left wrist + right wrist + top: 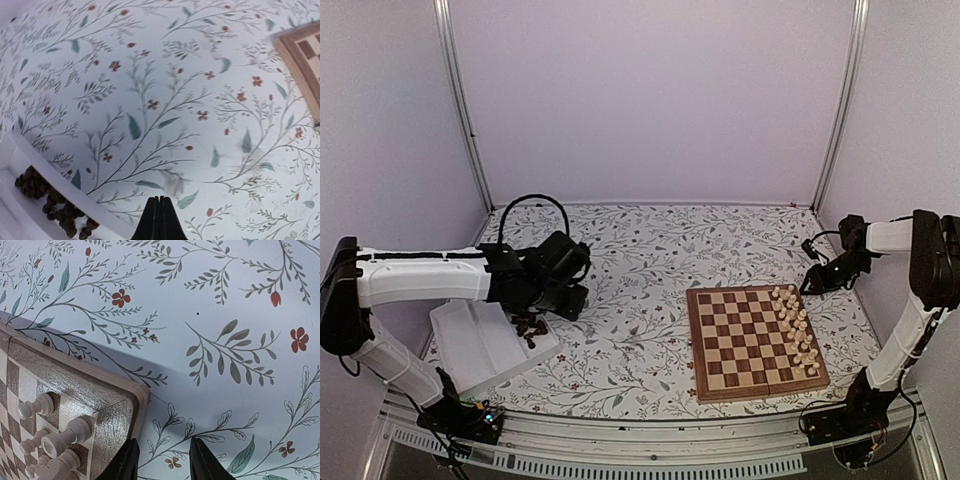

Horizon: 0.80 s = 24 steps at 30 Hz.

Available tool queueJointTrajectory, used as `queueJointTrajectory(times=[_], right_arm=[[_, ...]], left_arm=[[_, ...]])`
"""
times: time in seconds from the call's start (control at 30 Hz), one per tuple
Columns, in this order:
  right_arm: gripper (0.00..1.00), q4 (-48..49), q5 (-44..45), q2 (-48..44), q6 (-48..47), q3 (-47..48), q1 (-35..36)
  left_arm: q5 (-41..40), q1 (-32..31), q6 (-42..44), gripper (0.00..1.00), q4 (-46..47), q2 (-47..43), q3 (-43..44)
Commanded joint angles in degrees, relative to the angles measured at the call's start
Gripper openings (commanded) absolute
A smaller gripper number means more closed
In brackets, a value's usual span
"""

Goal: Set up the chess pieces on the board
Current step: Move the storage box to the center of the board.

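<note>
The flowered counter (640,250) carries everything. On it, the board (755,340) lies well off to the left tool's (159,220) right, showing only as a corner at the far edge of the left wrist view. For the right tool (162,465) it is just to the left, its rounded corner close beside the left finger. The white tray (465,345) sits under and behind the left tool, its rim running just left of the tips.

The left tool is closed with its two fingers pressed flat together and nothing between them. It hangs over bare counter right beside the tray rim. The right tool stands with its jaws parted and empty, over counter just off the board's corner and touching nothing.

The pale pieces (60,440) stand upright in two rows along the board edge nearest the right tool. That side looks finished, though I cannot count them all. The dark pieces (55,205) lie in a loose heap inside the tray, down and to the left of the left tool's tips. The board's rows on the side toward the left tool are bare.

So the pale half looks done and the dark half not yet begun, with the left tool at the heap for a dark piece. It would have to open, shift left over the rim, and come down around a single piece in a crowded cluster. Then comes the long carry right to the empty rows. The heap is tight, so separating one piece without dragging its neighbours looks like the delicate part.
</note>
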Motion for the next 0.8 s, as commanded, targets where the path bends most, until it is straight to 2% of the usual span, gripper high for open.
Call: queueJointTrajectory(times=[0.0, 0.2, 0.6, 0.77], right_arm=[[0.40, 1.8, 0.9, -2.8, 0.6, -0.6, 0.1], [0.41, 2.0, 1.3, -3.2, -0.1, -1.3, 0.1], [0.42, 2.1, 1.8, -3.9, -0.4, -2.1, 0.1], [0.43, 2.1, 1.8, -3.9, -0.4, -2.3, 0.0]], left_arm=[[0.6, 7.5, -8.5, 0.00, -7.6, -5.0, -5.5], [2.7, 11.3, -7.3, 0.00, -6.2, -3.5, -8.6], [9.2, 11.2, -6.1, 0.00, -4.3, 1.7, -10.1], [4.5, 8.4, -6.0, 0.00, -6.8, -1.5, -7.7]])
